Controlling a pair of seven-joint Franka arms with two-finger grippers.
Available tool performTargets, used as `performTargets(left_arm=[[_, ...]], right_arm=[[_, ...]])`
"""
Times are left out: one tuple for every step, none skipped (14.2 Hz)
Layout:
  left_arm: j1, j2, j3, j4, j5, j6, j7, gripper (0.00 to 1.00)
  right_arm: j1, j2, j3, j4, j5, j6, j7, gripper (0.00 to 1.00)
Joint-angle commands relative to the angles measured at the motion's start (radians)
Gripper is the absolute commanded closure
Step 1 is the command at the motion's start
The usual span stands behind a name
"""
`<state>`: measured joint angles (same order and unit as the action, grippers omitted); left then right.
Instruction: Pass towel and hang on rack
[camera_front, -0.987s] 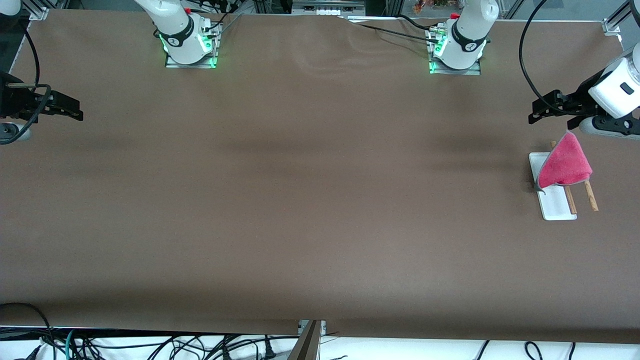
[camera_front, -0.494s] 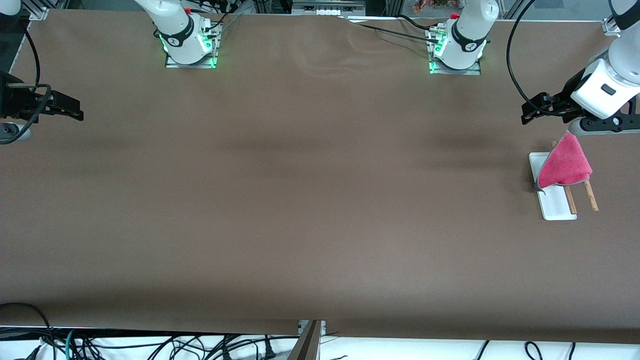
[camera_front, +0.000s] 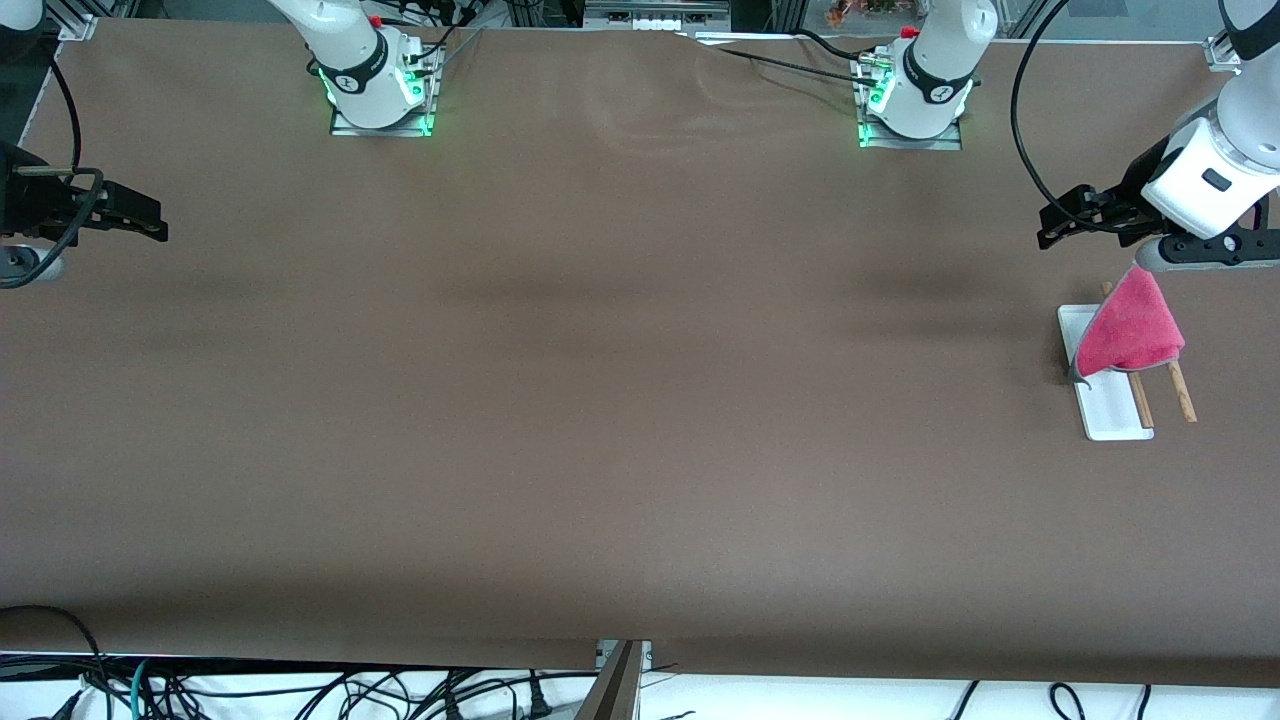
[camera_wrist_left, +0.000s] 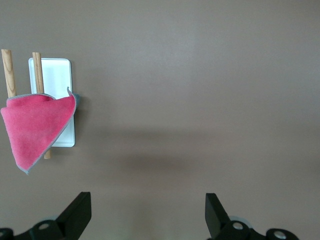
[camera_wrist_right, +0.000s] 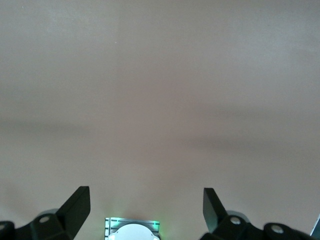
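The towel, pink-red side out with a grey trim, hangs draped over the two wooden rods of the rack, whose white base lies at the left arm's end of the table. My left gripper hovers open and empty over bare table beside the rack, apart from the towel. In the left wrist view the towel covers the rods above the base, off to the side of the open left gripper. My right gripper waits open and empty over the right arm's end of the table.
Brown cloth covers the table. The two arm bases stand along the edge farthest from the front camera. A black cable loops down to the left wrist. Loose cables lie below the near edge.
The left arm has shifted a little toward the right arm's end. The towel, the rack and the right arm have stayed put.
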<state>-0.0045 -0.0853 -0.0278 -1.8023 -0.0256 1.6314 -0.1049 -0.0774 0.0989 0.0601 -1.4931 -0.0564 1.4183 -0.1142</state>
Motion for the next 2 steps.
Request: performTargets(left_arm=[[-0.005, -0.011, 0.003, 0.000, -0.019, 0.011, -0.012, 0.00], [-0.005, -0.014, 0.003, -0.005, -0.019, 0.011, -0.009, 0.00]], right_arm=[[-0.004, -0.010, 0.004, 0.005, 0.016, -0.010, 0.007, 0.00], [-0.002, -0.010, 0.006, 0.005, 0.016, -0.010, 0.007, 0.00]])
